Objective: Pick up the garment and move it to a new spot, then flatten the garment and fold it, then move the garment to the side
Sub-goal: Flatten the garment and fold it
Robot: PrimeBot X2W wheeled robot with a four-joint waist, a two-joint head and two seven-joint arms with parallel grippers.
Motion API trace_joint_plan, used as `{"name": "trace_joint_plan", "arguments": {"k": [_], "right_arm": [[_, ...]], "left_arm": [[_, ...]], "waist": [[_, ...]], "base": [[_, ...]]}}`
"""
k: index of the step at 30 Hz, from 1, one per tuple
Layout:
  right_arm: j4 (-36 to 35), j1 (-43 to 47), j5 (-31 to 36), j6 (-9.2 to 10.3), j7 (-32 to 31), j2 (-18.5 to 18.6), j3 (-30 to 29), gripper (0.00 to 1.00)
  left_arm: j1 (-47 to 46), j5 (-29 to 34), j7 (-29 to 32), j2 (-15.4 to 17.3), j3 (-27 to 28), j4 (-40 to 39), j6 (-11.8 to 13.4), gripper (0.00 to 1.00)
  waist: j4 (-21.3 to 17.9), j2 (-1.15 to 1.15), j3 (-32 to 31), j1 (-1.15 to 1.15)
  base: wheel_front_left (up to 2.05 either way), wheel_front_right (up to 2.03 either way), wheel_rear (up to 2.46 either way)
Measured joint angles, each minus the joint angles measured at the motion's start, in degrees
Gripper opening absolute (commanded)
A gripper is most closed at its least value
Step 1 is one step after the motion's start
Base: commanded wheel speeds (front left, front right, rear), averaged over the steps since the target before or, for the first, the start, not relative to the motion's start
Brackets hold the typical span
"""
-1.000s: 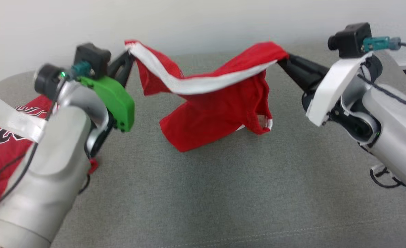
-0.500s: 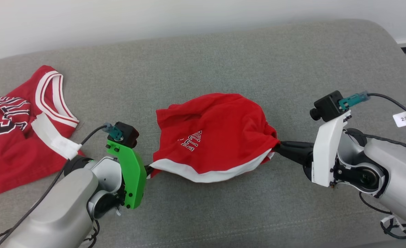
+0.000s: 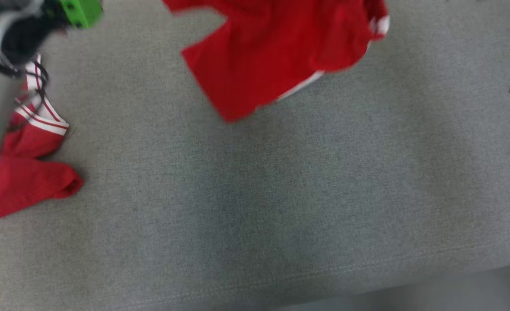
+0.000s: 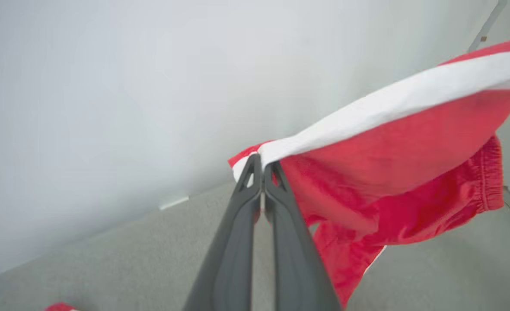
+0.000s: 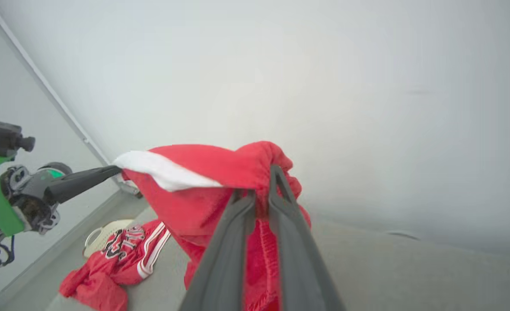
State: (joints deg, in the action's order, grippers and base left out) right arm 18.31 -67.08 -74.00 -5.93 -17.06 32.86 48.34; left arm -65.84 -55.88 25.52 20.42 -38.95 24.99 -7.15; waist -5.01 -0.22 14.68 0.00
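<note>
Holding the red garment [image 3: 276, 56] up in the air, we pinch its white band in our left end effector [image 4: 263, 163], fully closed, and bunched red cloth in our right end effector [image 5: 258, 186], nearly closed. It hangs above the far middle of the grey table [image 3: 281, 207]. Another red jersey [image 3: 26, 181] lies at the left.

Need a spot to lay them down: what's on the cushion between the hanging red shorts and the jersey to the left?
Nothing. In the head view, the grey cushion between the red shorts and the red jersey is bare fabric.
</note>
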Motion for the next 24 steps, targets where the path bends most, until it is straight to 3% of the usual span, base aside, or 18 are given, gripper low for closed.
{"name": "trace_joint_plan", "arguments": {"k": [3, 6, 14, 19, 24], "right_arm": [[2.54, -9.05, 3.94, 1.22, 11.28, -2.86, -8.11, 0.00], [2.93, -11.52, 7.81, 0.35, 17.36, -4.30, -8.47, 0.00], [5.84, 5.14, 9.12, -1.12, 15.94, -6.04, 5.66, 0.00], [6.82, 14.05, 8.32, -1.13, 16.71, -5.55, 9.49, 0.00], [4.95, 18.46, 7.72, -1.12, 20.03, -5.22, 10.83, 0.00]], "left_arm": [[-9.69, 5.39, -10.23, 0.99, 5.69, -0.97, -0.13, 0.00], [-11.20, 7.28, -15.80, 1.25, 6.41, -1.33, -0.18, 0.00], [6.22, 4.15, -19.08, 0.47, -2.14, -0.59, -0.16, 0.00], [18.51, -0.07, -21.63, 0.09, -5.86, -1.66, -0.16, 0.00], [26.34, -0.27, -23.14, 0.22, -9.09, -1.67, -0.16, 0.00]], "waist": [[0.02, 0.00, 3.02, 0.00], [0.03, 0.00, 4.83, 0.00], [0.36, 0.00, 4.88, 0.01], [0.18, 0.00, 3.43, 0.01], [-0.06, 0.00, 1.41, 0.01]], "base": [[0.00, 0.00, 0.00], [0.00, 0.00, 0.00], [0.00, 0.00, 0.00], [0.00, 0.00, 0.00], [0.00, 0.00, 0.00]]}}
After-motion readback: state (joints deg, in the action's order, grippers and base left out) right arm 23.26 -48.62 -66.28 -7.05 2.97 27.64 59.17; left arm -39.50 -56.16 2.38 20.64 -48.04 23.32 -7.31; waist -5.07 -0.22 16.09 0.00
